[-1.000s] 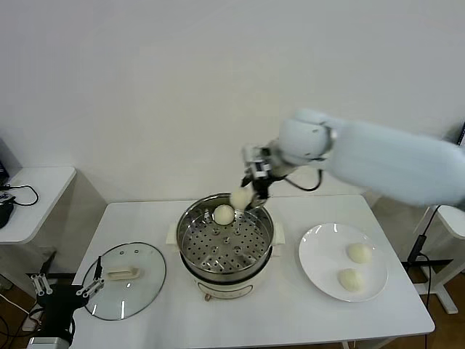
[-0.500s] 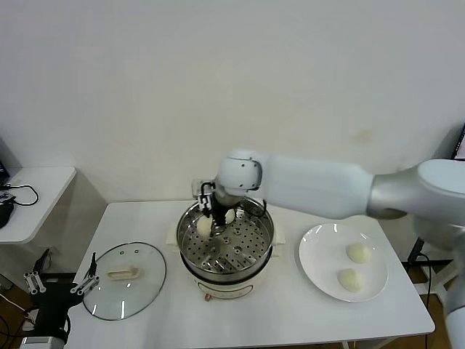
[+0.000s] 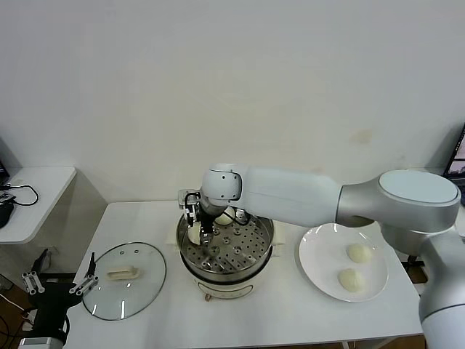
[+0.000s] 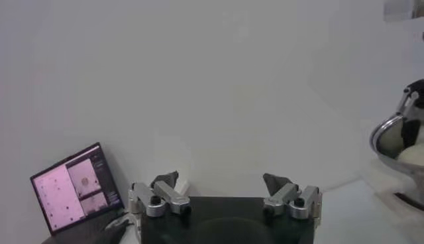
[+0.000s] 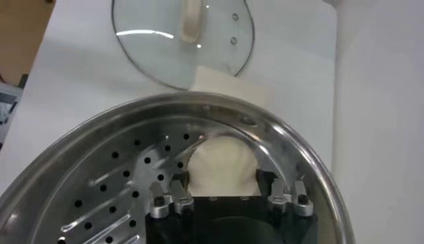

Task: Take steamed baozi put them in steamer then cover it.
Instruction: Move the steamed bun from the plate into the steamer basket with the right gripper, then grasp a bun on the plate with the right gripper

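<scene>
The steamer stands mid-table on its cream pot base. My right gripper is down inside its left side, open, with one baozi resting on the perforated floor between the fingers. The right wrist view shows that baozi against the steamer wall, filling the gap of the right gripper. A second baozi lies at the steamer's back. Two more baozi sit on the white plate. The glass cover lies flat on the left. My left gripper hangs open beside the table, off its front left corner.
A side table with cables stands at the far left. A lit laptop screen shows in the left wrist view. The wall rises right behind the table. My right arm reaches across the steamer's back from the right.
My right gripper carried a baozi from above the steamer's back rim down into its left side, and its jaws have opened around it. The left arm barely shifted.
</scene>
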Controlling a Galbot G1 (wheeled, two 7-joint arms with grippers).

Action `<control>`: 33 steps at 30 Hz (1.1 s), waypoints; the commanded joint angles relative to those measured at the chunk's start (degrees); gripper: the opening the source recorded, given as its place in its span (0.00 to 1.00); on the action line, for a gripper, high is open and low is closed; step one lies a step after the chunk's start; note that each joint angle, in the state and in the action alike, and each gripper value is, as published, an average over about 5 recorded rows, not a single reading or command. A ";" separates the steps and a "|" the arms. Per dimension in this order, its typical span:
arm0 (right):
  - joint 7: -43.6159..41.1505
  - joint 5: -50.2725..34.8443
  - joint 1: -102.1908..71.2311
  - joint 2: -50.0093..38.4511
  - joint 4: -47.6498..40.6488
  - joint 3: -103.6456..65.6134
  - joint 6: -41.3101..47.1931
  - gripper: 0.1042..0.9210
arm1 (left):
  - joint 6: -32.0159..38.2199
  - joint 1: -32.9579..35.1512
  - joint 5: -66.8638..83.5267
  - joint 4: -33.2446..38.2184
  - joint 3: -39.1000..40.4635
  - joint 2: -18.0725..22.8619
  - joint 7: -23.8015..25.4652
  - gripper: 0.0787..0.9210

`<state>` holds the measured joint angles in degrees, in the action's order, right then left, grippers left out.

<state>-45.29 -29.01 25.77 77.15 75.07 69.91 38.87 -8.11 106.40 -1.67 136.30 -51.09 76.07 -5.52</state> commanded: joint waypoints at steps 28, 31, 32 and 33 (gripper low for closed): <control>-21.30 32.24 0.87 -64.67 31.31 -1.11 -23.90 0.88 | -0.15 -0.09 -1.31 -0.30 4.45 -1.00 0.19 0.88; -20.44 35.81 -12.09 -67.25 30.02 -12.35 -25.11 0.88 | -0.06 0.40 -1.85 -0.17 4.91 -0.67 0.12 0.88; -20.16 36.83 -17.02 -67.67 29.40 -16.57 -25.40 0.88 | -0.04 0.55 -2.02 -0.08 5.00 -0.59 0.11 0.88; -19.78 37.67 -21.14 -67.77 28.79 -20.10 -25.59 0.88 | -0.03 0.68 -2.15 0.02 5.03 -0.54 0.09 0.88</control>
<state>-64.60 -3.34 30.49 23.00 102.15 69.24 18.19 -8.24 106.94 -3.56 136.32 -46.60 75.49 -5.40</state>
